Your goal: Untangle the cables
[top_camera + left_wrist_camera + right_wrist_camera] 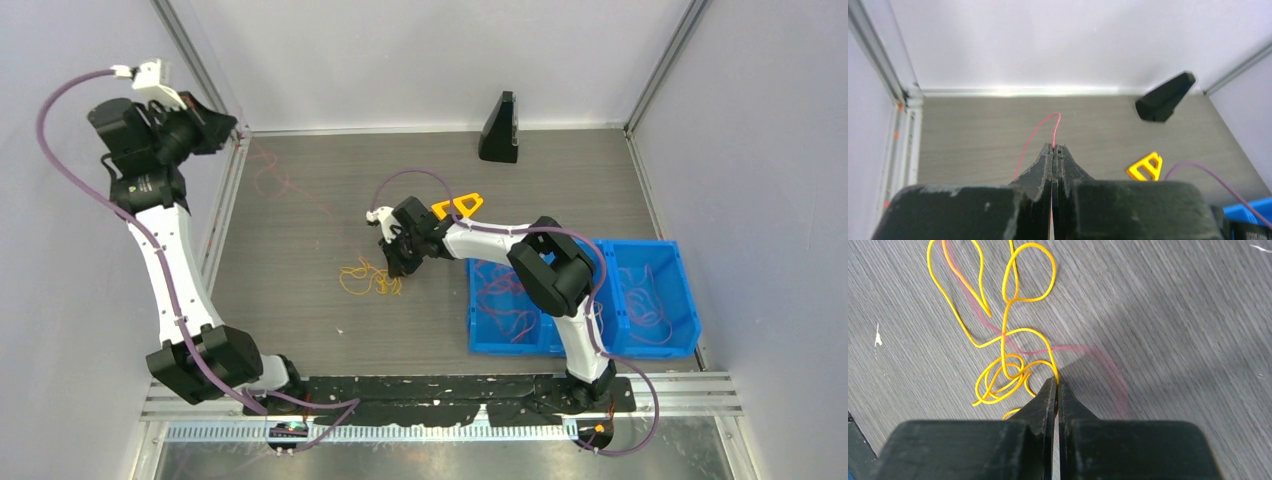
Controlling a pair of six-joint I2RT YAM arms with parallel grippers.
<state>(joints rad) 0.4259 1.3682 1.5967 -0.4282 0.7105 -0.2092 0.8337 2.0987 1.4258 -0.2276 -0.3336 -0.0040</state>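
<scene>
The cables [372, 281] lie in a loose yellow tangle at eight o'clock from the centre of the table [300, 330]. More red loops [505, 300] fill the blue bin [510, 346] at four o'clock. The right gripper [1055, 385] pinches a yellow strand [1013, 305] at the tangle's edge. Farther, at ten o'clock, the raised left gripper [1053, 148] is clamped on a thin red strand [1040, 131].

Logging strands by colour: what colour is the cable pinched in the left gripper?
The cable is red, clearest in the left wrist view.
</scene>
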